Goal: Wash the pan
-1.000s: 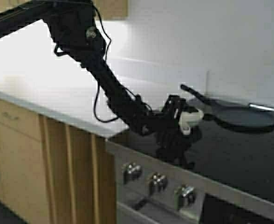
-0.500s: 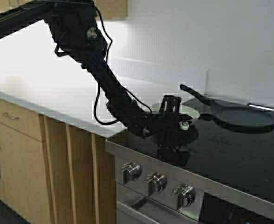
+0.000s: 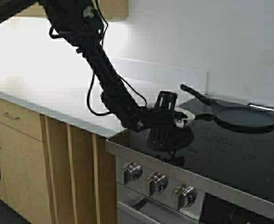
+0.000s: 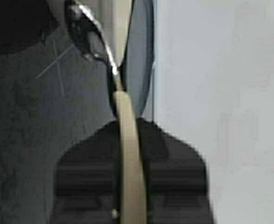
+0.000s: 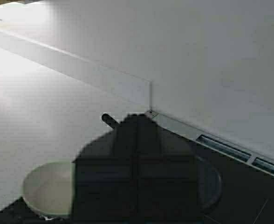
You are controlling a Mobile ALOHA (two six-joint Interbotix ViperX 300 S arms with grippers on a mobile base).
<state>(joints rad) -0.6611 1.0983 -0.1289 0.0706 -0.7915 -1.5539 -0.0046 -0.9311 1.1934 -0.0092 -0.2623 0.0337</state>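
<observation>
The pan (image 3: 185, 113), small, round and cream-white, is held just above the left part of the black stovetop (image 3: 230, 149). My left gripper (image 3: 171, 120) is shut on its short handle. In the left wrist view the cream handle (image 4: 130, 163) runs between the two dark fingers of the left gripper (image 4: 127, 128), with the pan's rim (image 4: 122, 21) beyond. The right wrist view shows the pan (image 5: 46, 189) open side up, left of my right gripper (image 5: 138, 122), which is shut on nothing.
A larger flat black pan (image 3: 245, 117) with a long handle lies on the stovetop at the back right, close to the cream pan. Stove knobs (image 3: 156, 182) line the front panel. A white counter (image 3: 48, 88) stretches to the left, with a wall behind it.
My left arm has risen and drawn the gripper and the pan to the left, away from the black pan and towards the counter edge. The right arm has not visibly moved.
</observation>
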